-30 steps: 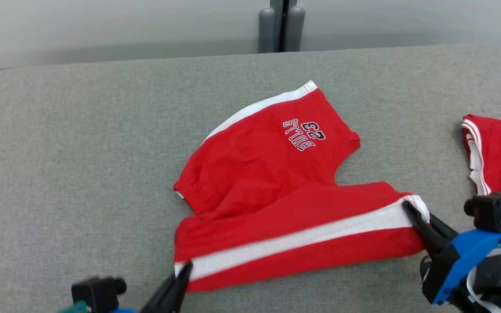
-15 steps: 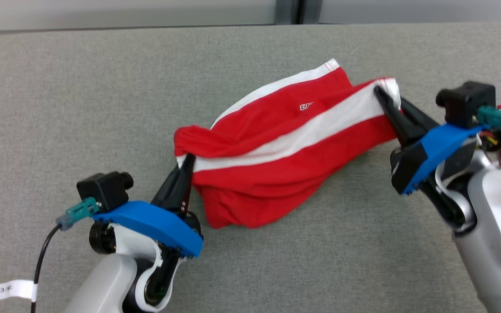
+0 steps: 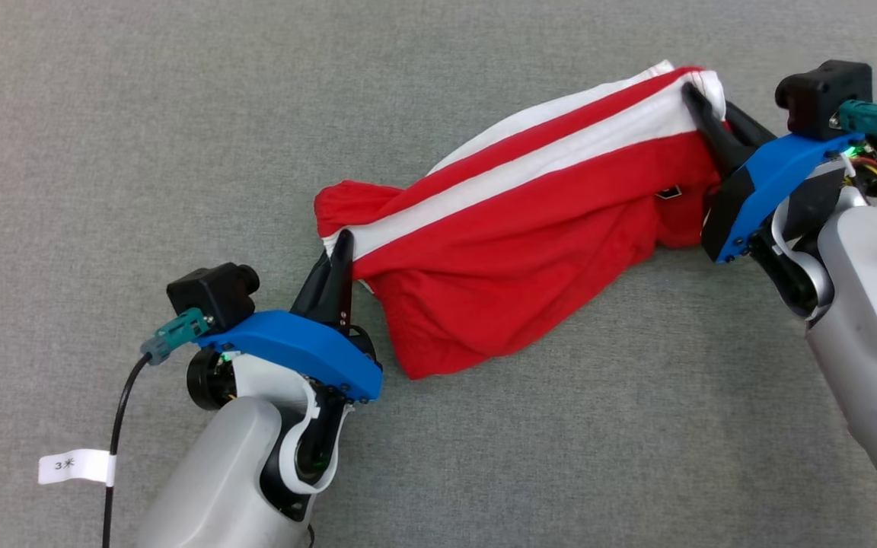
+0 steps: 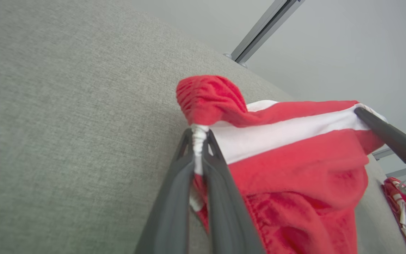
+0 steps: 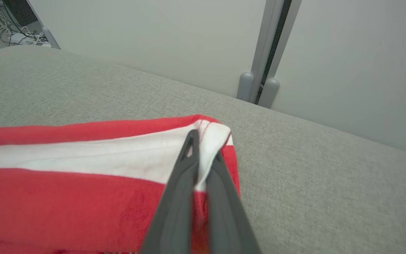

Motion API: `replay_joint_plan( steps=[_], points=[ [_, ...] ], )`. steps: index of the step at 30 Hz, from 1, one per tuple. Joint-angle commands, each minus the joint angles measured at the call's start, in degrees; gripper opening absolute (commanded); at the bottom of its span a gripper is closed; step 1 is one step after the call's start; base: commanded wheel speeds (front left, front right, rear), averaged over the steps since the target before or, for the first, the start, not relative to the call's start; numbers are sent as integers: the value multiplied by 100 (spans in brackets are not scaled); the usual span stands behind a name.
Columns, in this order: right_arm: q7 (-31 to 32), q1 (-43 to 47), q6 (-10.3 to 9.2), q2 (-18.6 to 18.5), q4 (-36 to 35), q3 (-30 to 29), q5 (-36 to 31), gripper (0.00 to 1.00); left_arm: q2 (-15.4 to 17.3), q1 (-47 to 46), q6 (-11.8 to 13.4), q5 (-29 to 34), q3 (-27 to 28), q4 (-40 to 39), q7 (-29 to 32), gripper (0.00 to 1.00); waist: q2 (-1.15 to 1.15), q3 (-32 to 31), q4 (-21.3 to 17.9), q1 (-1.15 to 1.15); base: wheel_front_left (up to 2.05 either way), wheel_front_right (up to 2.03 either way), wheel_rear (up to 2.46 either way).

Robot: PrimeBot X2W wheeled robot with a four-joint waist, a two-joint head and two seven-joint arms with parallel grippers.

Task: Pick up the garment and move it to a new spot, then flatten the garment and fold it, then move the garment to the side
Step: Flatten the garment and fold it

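Left wrist view's lower right catches a 2nd garment (image 4: 398,203). Head view gives both arms, angling in from the lower corners. Left pincer (image 3: 343,240) and right pincer (image 3: 688,90) each pinch 1 end of the shorts (image 3: 530,228), stretched mid-frame over the surface (image 3: 103,152).

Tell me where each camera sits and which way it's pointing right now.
Head view: on the robot's head, looking down at the red garment stretched between left claw and right claw over the grey surface; both forearms show.
Left wrist view: on that wrist, looking along the left claw at the garment's bunched end; the right claw shows too.
Right wrist view: on that wrist, looking along the right claw at the striped corner, wall behind.
Shared: all three show the white stripe.
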Motion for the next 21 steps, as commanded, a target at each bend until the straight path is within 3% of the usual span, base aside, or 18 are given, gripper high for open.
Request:
replay_joint_plan(
  steps=[1,2,7,14,21],
  points=[
    [2,-125,2,-13,265,86,97,60,-33,-123,-57,34,-37,112,-70,45,0,49,62,-1,0,0,0],
    [4,-163,2,-10,374,113,127,100,-43,-135,-102,48,-72,157,-63,100,0,46,68,-1,0,0,0],
    [190,-223,3,48,901,245,284,100,-56,-100,-280,26,-148,329,-120,100,0,-94,42,-1,0,0,0],
    [450,-41,2,-6,1101,378,574,100,260,182,-550,274,-153,286,-671,100,0,-619,-78,-1,0,0,0],
    [1038,177,3,-23,1094,208,850,100,737,376,-491,877,36,251,-1209,100,0,-1080,-157,-1,0,0,0]
  ],
)
